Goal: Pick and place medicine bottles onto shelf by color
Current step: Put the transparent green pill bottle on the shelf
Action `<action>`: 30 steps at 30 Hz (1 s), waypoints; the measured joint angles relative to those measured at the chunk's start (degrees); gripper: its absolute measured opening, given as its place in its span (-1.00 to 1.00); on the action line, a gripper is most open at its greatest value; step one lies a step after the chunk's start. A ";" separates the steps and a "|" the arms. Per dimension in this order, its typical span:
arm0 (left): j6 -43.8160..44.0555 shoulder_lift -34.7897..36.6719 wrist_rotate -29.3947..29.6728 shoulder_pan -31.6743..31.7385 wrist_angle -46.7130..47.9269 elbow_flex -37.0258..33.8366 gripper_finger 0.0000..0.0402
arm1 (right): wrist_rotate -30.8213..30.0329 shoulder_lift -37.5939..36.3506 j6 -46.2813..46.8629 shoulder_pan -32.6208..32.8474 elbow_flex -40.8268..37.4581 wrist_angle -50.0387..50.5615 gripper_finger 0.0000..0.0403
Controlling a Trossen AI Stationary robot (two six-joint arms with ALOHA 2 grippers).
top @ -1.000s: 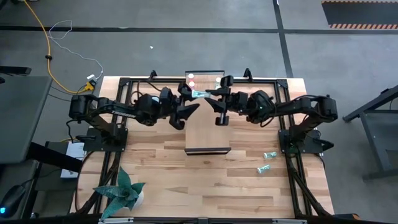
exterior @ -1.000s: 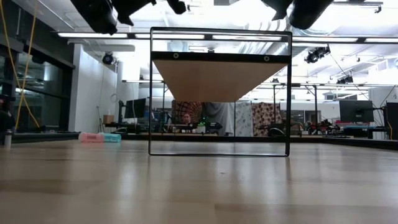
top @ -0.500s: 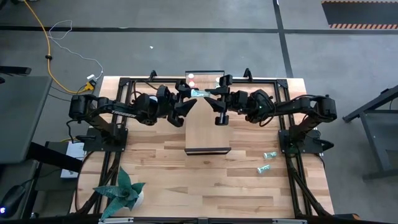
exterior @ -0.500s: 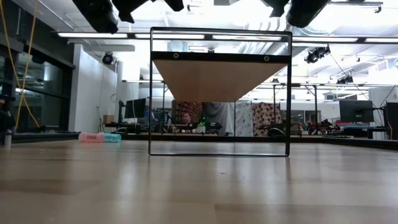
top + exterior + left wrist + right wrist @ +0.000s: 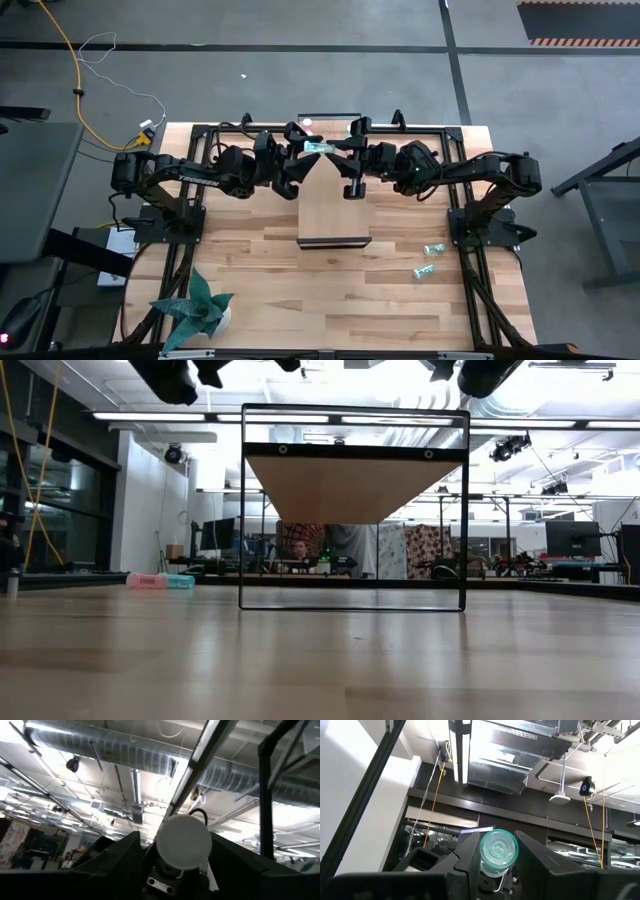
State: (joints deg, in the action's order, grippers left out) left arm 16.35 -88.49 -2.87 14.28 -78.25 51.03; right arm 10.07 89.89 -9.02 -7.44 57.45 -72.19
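A teal-green medicine bottle [image 5: 318, 148] hangs level above the far end of the shelf [image 5: 335, 215], between my two grippers. My right gripper [image 5: 498, 857] is shut on it, and the bottle's round base [image 5: 498, 850] faces that wrist. My left gripper [image 5: 175, 850] is open. Its fingers stand on either side of the bottle's white cap [image 5: 183, 841], with a gap showing on one side. A white cap [image 5: 310, 121] of another bottle shows on the shelf's far end. Two more bottles [image 5: 432, 248] [image 5: 424, 271] lie on the table at the right. My right gripper pinches the teal bottle's body between its two fingers, one on each side, near the base end [image 5: 498, 851]. The fingers come from the table's right, slanting upward, and lie along the bottle. The bottle is lifted clear of the shelf, its cap end [image 5: 309, 147] toward my left gripper.
The shelf is a board raised in a black wire frame [image 5: 242, 510], with open room beneath it. A potted plant [image 5: 195, 310] stands at the near left corner. Black arm mounts [image 5: 170, 215] [image 5: 485, 225] flank the table. A pink [image 5: 147, 581] and a teal bottle [image 5: 180, 581] lie on the table.
Both grippers have crept upward together, with the teal bottle staying between them over the shelf's far end. My left gripper has tipped up a little. Neither gripper's finger gap has changed.
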 joint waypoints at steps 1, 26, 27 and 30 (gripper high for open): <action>0.01 0.00 0.76 -0.01 -0.20 0.00 0.06 | 0.00 0.00 -0.02 0.00 0.00 0.04 -0.54; 0.23 0.00 1.79 -0.09 -2.52 -0.02 -0.47 | -0.79 -0.02 0.09 -0.02 0.00 0.05 -0.54; 0.20 0.00 1.77 -0.11 -2.54 -0.02 -0.50 | -0.76 -0.02 0.09 -0.04 0.00 0.05 -0.54; 0.18 0.00 1.80 -0.11 -2.52 -0.02 -0.53 | -0.90 -0.02 0.02 -0.08 0.00 0.13 -0.48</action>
State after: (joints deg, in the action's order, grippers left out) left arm 16.53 -88.49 -1.07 14.17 -80.77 51.00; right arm 9.17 89.86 -8.99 -7.52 57.45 -72.06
